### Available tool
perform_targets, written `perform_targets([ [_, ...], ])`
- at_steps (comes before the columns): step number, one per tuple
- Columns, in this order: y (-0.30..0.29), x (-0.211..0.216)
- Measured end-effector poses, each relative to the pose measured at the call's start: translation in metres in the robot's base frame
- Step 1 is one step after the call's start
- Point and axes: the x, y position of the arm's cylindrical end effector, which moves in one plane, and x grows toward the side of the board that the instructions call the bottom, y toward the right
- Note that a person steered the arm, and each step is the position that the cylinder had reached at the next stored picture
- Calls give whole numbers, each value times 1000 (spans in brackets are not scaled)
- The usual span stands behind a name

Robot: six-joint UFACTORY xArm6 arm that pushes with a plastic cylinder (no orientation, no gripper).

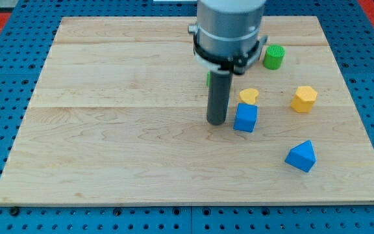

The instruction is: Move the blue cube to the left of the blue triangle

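Observation:
The blue cube sits right of the board's middle. The blue triangle lies lower and further to the view's right, apart from the cube. My tip stands on the board just left of the blue cube, close to its left face; whether they touch I cannot tell. The arm's grey body comes down from the view's top and hides part of the board behind it.
A yellow heart-shaped block sits just above the blue cube. A yellow hexagon block lies to the right. A green cylinder stands at upper right. A green block shows partly behind the rod. The wooden board lies on a blue pegboard.

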Motion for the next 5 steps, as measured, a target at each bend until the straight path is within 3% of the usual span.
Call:
perform_targets([
  [1, 2, -22],
  [2, 60, -5],
  [3, 60, 47],
  [4, 40, 38],
  [5, 111, 35],
])
